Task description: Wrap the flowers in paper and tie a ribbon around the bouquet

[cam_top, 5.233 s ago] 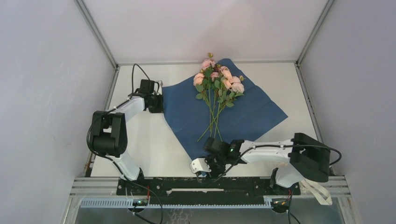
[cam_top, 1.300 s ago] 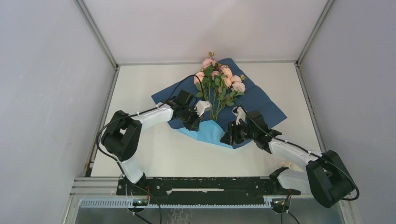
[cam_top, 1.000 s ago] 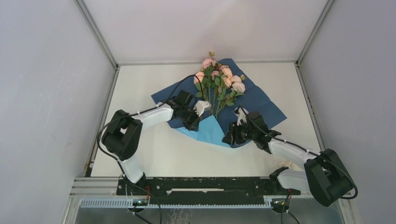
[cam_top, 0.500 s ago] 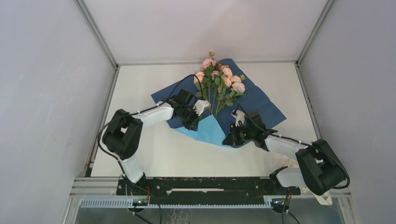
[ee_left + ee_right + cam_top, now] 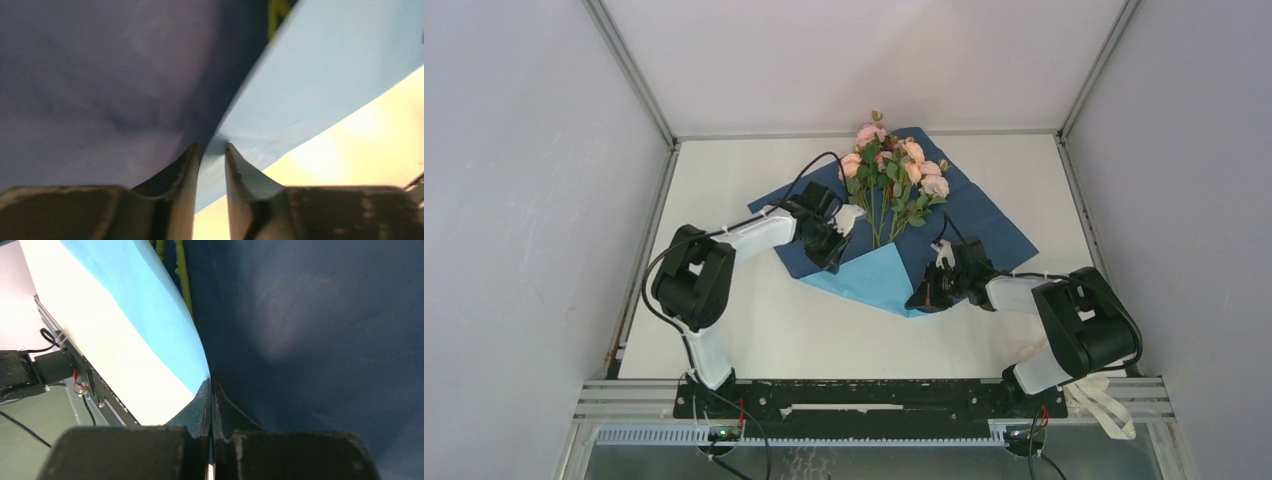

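Blue paper (image 5: 984, 225) lies flat on the white bench (image 5: 754, 330) as a diamond, dark face up. Its near corner is folded back over itself, so a light-blue flap (image 5: 879, 280) shows.

The flowers (image 5: 894, 170) lie on the paper. The pink blooms are at its far corner, and the green stems run toward the flap and pass under its edge.

My left hand (image 5: 831, 252) is at the left end of the fold, low on the paper. In the left wrist view its fingers (image 5: 187, 170) stand slightly apart with a narrow gap. The crease between the dark and light faces sits right at the tips. I can't tell if it touches both.

My right hand (image 5: 922, 299) is at the right end of the fold. Its fingers (image 5: 200, 412) are pressed together and pinch the paper edge where the light face meets the dark. One stem (image 5: 182, 275) is visible just beyond, beside the flap's edge.

Both hands are on opposite ends of the flap, well apart.
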`<action>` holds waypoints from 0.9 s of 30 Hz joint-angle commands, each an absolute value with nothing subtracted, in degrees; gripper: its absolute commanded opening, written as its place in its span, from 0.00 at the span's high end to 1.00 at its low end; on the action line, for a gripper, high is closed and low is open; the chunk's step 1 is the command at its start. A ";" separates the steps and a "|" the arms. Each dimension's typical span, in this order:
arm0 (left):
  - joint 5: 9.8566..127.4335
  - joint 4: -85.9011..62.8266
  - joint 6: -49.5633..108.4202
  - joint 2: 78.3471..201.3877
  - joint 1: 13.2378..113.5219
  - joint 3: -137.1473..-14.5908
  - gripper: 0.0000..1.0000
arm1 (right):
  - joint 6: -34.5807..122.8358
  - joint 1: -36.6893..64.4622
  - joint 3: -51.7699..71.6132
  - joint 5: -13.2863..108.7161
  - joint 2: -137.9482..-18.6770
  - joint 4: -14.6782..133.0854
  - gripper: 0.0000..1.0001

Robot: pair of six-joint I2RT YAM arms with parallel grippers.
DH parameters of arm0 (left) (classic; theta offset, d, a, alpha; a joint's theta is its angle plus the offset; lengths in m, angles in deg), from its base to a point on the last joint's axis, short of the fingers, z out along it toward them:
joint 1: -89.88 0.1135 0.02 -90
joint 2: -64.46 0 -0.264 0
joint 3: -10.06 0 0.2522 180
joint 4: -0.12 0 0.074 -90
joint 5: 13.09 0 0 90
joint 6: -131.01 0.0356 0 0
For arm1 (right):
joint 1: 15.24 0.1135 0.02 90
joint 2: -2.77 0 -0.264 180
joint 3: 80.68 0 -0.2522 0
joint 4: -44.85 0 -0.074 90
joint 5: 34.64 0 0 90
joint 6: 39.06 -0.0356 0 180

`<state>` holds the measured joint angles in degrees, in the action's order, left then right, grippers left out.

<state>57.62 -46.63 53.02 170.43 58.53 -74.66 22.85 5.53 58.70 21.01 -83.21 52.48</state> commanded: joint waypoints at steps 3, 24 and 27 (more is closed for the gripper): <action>69.07 -53.20 54.98 166.78 60.39 -77.33 0.52 | 20.63 4.97 56.82 22.30 -83.85 55.48 1.00; 63.98 -52.61 51.15 173.87 49.30 -82.55 0.86 | 21.46 4.88 52.60 21.09 -86.09 60.49 1.00; 64.47 -52.19 49.27 175.23 52.37 -80.14 0.88 | 21.91 4.87 52.60 21.63 -85.63 61.51 1.00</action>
